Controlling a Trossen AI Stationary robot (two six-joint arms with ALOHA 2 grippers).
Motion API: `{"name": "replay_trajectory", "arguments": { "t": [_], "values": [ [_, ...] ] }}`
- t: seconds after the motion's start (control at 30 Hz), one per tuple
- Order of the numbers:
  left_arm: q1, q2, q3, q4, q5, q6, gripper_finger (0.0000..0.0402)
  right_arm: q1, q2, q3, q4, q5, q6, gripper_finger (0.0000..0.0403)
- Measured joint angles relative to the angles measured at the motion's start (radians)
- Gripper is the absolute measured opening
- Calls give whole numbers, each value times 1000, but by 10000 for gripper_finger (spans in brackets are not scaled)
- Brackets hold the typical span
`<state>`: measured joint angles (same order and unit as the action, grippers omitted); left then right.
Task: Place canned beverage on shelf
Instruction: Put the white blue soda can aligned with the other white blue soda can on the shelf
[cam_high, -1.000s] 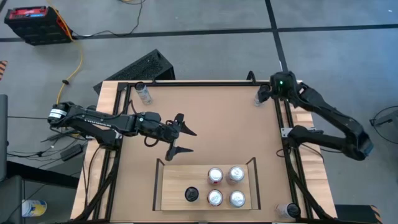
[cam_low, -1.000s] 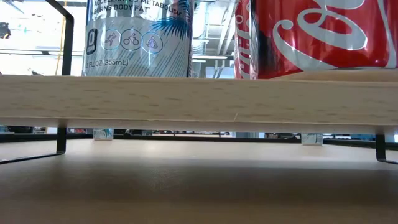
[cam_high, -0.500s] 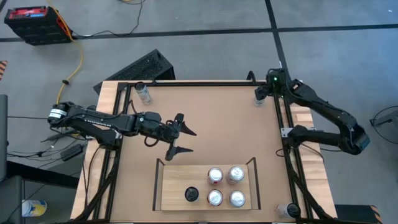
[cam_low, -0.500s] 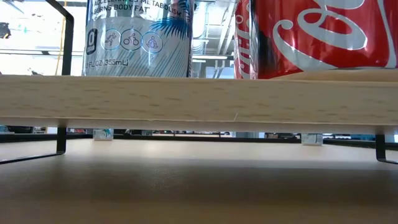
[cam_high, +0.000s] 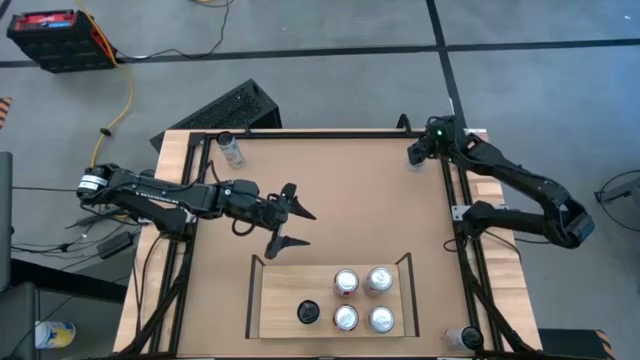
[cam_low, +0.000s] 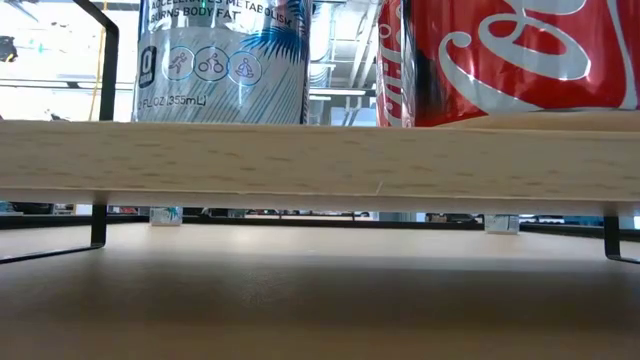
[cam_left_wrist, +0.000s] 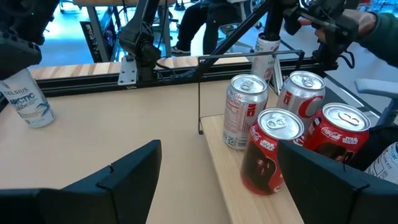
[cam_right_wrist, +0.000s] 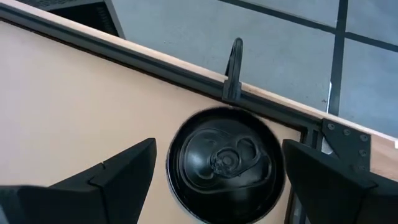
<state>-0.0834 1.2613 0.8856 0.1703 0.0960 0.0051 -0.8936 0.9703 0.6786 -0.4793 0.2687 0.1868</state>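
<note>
Dark right gripper (cam_high: 416, 153) wide apart above corner can (cam_right_wrist: 225, 163), left gripper (cam_high: 296, 226) spread near shelf (cam_high: 280, 300)

Red cans (cam_left_wrist: 336, 127) on pale-wood shelf (cam_high: 285, 310)

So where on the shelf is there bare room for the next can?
The shelf is bare on its left part, between the left end rail and the black can, and behind that can. The right part is crowded: four cans in a tight square.
</note>
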Motion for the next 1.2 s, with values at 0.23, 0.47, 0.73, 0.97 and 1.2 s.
{"name": "replay_trajectory", "arguments": {
  "t": [0.23,0.47,0.73,0.97,1.2],
  "values": [
    [0,0,0,0,0,0,303,0,0,-50,72,3,15,368],
    [0,0,0,0,0,-1,303,0,0,-70,84,3,14,311],
    [0,0,0,0,0,-9,303,12,-2,-69,83,3,-4,279],
    [0,0,0,0,0,-9,303,103,-40,-70,75,-12,-4,279],
    [0,0,0,0,-1,-15,303,259,-91,-27,61,-19,20,279]
  ]
}}
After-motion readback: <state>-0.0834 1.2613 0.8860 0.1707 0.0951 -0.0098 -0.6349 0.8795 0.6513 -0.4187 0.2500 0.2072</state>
